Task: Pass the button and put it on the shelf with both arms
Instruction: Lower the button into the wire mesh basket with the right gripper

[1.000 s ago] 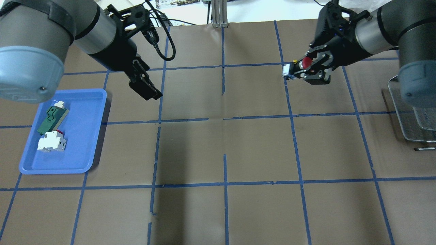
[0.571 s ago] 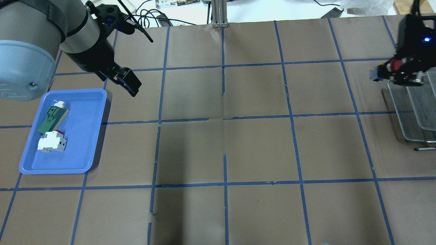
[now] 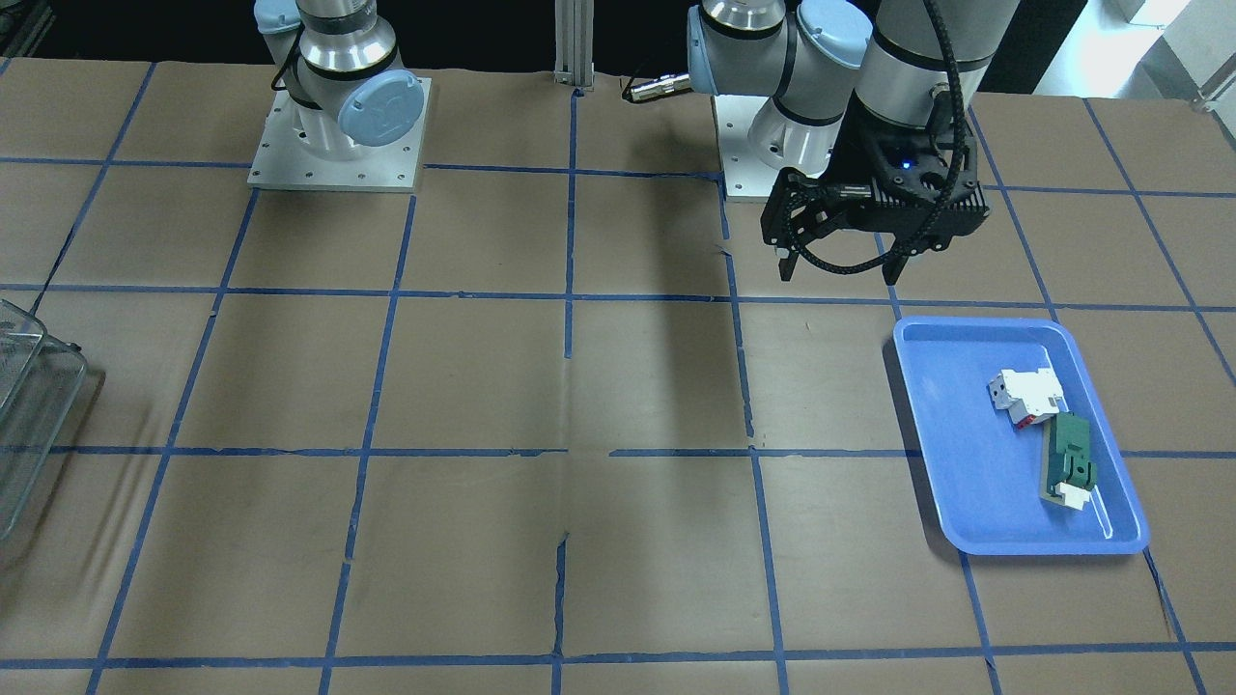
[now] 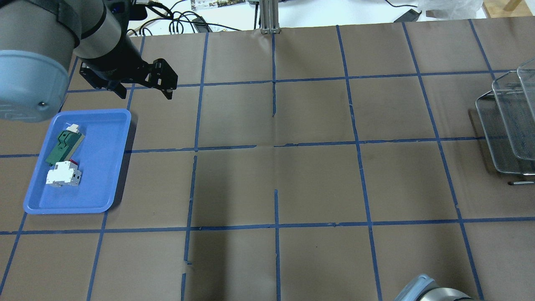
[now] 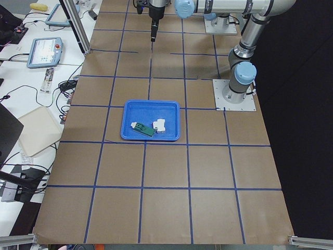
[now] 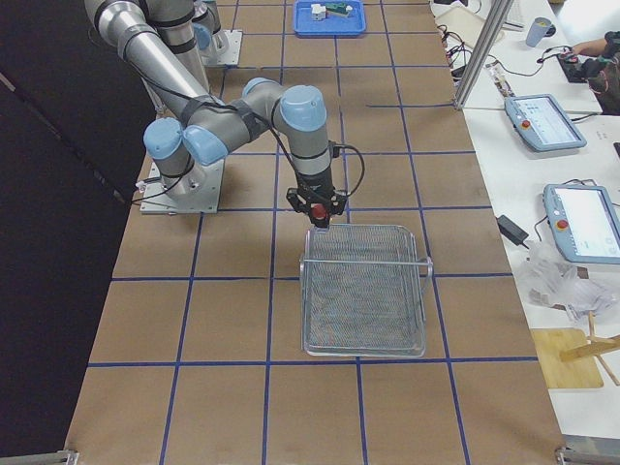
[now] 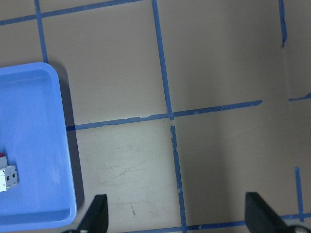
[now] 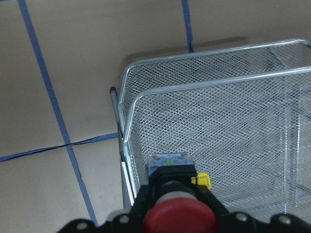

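**Button held at the shelf's edge, left claw idle by the tray**

On my right wrist feed the button [image 8: 180,217] fills the bottom of the picture. It has a round red mushroom cap nearest the lens and a short black barrel behind it. At the far end sits a grey-blue block with a small green dot, and a yellow tab sticks out on 1 side. The right gripper [image 6: 318,219] is clamped on it, with its black fingers pressed against the barrel on both sides. From the right end of the table I see that gripper pointing down at the edge of the wire shelf [image 6: 363,291] that faces the table's middle. The wrist feed shows 2 mesh rims, and the button's far end lies over the mesh just inside the upper 1. I cannot tell whether it touches the wire.

The left gripper [image 4: 146,95] is well apart from all this, on the far left of the table. Its jaws are spread wide with nothing between them, over bare brown paper just beyond the blue tray [image 4: 104,167]. In the tray lie 1 green block [image 4: 64,146] and 1 white block [image 4: 62,174], close together.
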Available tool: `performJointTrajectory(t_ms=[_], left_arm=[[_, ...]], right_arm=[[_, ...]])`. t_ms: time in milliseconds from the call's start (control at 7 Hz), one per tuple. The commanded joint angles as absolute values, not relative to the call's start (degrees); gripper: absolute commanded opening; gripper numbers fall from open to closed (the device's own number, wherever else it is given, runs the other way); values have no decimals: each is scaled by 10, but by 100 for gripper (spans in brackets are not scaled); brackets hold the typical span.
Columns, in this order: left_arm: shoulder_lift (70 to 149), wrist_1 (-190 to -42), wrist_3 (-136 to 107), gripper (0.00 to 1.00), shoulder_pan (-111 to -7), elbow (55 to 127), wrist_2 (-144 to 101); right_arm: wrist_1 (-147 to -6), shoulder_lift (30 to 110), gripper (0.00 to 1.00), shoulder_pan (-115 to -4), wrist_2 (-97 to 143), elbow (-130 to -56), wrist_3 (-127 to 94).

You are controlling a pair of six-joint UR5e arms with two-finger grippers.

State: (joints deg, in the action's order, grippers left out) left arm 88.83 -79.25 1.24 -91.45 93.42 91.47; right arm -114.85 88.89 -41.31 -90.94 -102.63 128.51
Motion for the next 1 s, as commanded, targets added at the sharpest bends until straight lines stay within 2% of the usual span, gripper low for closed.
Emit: performJointTrajectory(t_ms=[0, 286, 714, 857], left_arm=[[887, -787, -4, 100, -919, 940, 914], [889, -787, -41, 100, -925, 939, 911], [886, -797, -38, 100, -925, 942, 871], [886, -797, -38, 100, -925, 942, 871]], right_arm=[[-1149, 839, 0, -412, -904, -991, 1289], [-1134, 771, 0, -413, -899, -928, 1291], [-1085, 762, 60, -420, -845, -915, 1247], [-1076, 763, 71, -420, -848, -918, 1246]])
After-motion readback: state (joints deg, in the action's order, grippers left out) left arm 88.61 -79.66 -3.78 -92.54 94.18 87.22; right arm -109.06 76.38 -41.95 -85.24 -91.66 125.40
